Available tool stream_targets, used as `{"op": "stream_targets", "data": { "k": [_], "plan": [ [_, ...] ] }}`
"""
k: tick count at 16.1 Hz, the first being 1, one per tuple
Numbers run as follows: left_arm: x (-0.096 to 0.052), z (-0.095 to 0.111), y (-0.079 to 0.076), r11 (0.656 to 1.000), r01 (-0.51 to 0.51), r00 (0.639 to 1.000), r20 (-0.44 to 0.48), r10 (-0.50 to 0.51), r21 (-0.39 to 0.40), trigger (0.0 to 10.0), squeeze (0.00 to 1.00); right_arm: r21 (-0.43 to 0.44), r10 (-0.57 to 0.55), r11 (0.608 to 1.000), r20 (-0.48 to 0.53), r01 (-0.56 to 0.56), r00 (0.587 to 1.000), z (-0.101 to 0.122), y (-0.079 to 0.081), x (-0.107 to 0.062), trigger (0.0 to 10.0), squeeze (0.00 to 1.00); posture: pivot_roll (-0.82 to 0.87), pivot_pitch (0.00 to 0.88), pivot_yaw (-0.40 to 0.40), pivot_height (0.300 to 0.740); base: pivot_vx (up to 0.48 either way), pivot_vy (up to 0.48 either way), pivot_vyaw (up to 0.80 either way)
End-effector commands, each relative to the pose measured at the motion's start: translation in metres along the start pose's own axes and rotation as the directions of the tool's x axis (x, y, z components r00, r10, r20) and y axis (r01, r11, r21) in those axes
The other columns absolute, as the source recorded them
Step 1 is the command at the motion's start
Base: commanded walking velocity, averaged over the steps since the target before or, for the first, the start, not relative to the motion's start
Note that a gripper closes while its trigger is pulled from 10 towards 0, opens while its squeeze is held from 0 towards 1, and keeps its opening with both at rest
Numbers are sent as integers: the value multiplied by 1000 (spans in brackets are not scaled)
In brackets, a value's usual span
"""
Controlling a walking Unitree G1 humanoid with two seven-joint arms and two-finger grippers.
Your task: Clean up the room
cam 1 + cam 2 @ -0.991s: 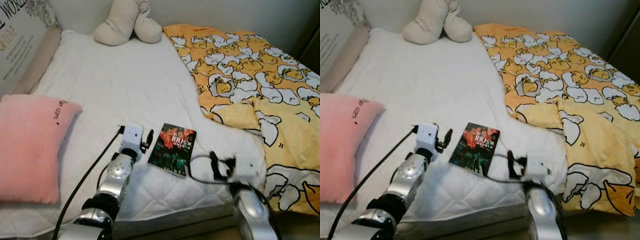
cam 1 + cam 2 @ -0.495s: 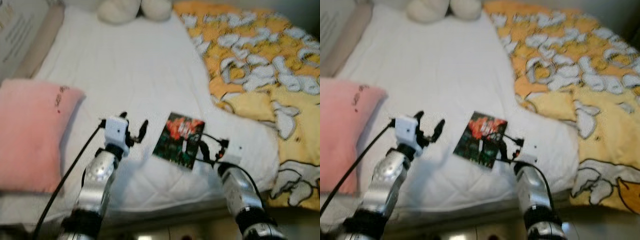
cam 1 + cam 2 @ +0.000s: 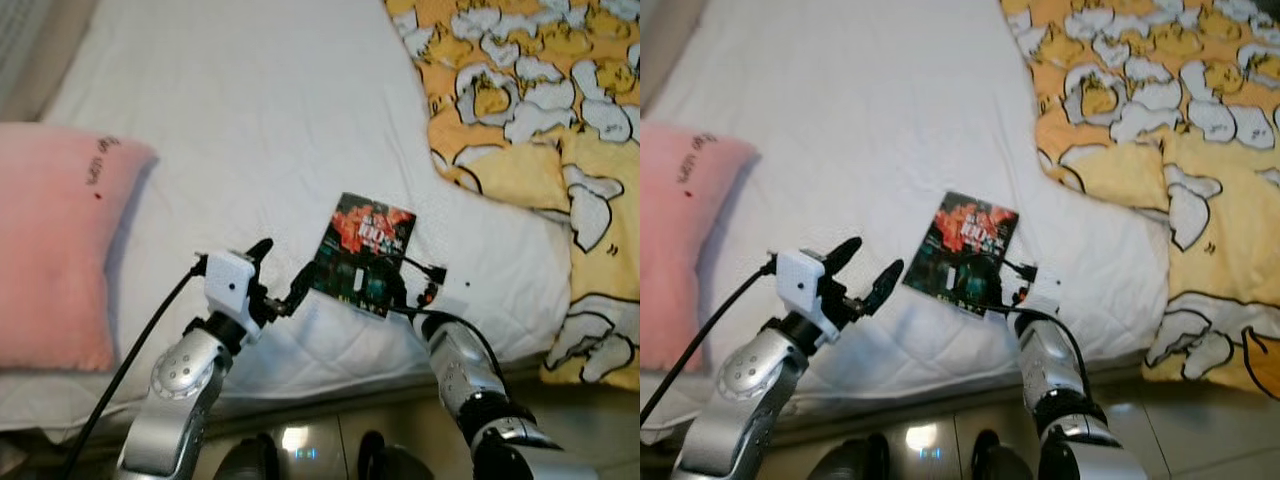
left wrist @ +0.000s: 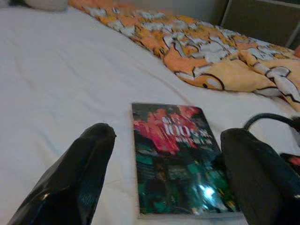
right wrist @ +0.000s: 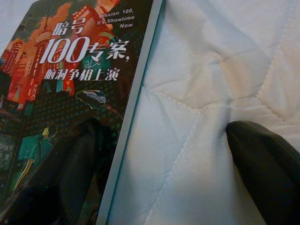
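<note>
A dark paperback book [image 3: 362,255] with a red and green cover lies flat on the white mattress [image 3: 230,120], close to the bed's front edge. My left gripper [image 3: 282,270] is open just left of the book's near corner, and the left wrist view shows the book [image 4: 180,159] lying ahead between its spread fingers. My right gripper [image 3: 403,290] is open at the book's near right edge. In the right wrist view one finger [image 5: 65,178] rests over the cover [image 5: 70,84] and the other finger [image 5: 265,164] is on the quilted sheet.
A pink pillow [image 3: 50,260] lies on the left of the bed. A yellow duvet [image 3: 520,100] with a duck print covers the right side and hangs over the front edge. Below the bed edge is glossy floor [image 3: 300,445].
The camera has tipped down and moved closer to the bed. The right gripper has come down to the book; it went from the bare sheet to the book's near right edge.
</note>
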State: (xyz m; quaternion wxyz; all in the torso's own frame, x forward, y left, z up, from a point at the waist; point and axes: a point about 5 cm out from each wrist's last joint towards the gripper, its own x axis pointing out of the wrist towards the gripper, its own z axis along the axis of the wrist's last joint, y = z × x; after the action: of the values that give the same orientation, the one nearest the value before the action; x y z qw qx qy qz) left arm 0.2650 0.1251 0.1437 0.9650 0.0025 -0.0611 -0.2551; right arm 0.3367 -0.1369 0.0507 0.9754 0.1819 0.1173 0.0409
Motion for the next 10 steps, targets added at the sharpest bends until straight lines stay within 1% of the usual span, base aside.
{"op": "stream_targets", "data": {
  "k": [1, 2, 4, 6, 7, 8, 10],
  "plan": [
    [-4, 0, -1, 1000, -2, 1000, -22, 2, -12, 10000, 0, -48, 57, 997, -22, -58, 998, -9, 13, -1, 10000, 0, 383, 341, -23, 740, 0, 0, 0],
    [-4, 1, -2, 1000, -2, 1000, -24, 2, -21, 10000, 0, -101, 77, 992, 9, -76, 997, -6, 18, -1, 10000, 0, 378, 337, -30, 740, 0, 0, 0],
    [-4, 0, -7, 999, 6, 999, -32, -8, -37, 10000, 0, -199, 102, 976, 71, -86, 992, -3, 24, -4, 10000, 0, 369, 329, -41, 740, 0, 0, 0],
    [-4, -1, -10, 999, 13, 999, -41, -15, -48, 10000, 0, -216, 120, 972, 109, -95, 987, -1, 29, -6, 10000, 0, 366, 326, -45, 740, 0, 0, 0],
    [-4, -2, -12, 998, 14, 999, -49, -18, -62, 10000, 0, -219, 129, 971, 137, -97, 982, 3, 34, -4, 10000, 0, 363, 325, -47, 740, 0, 0, 0],
    [-4, -2, -14, 998, 24, 998, -56, -28, -63, 10000, 0, -219, 143, 970, 145, -109, 979, 7, 39, -2, 10000, 0, 363, 323, -47, 740, 0, 0, 0],
    [-4, -3, -15, 997, 24, 998, -60, -28, -67, 10000, 0, -216, 150, 969, 138, -119, 979, 10, 43, 2, 10000, 0, 371, 322, -43, 740, 0, 0, 0]
  ]
}}
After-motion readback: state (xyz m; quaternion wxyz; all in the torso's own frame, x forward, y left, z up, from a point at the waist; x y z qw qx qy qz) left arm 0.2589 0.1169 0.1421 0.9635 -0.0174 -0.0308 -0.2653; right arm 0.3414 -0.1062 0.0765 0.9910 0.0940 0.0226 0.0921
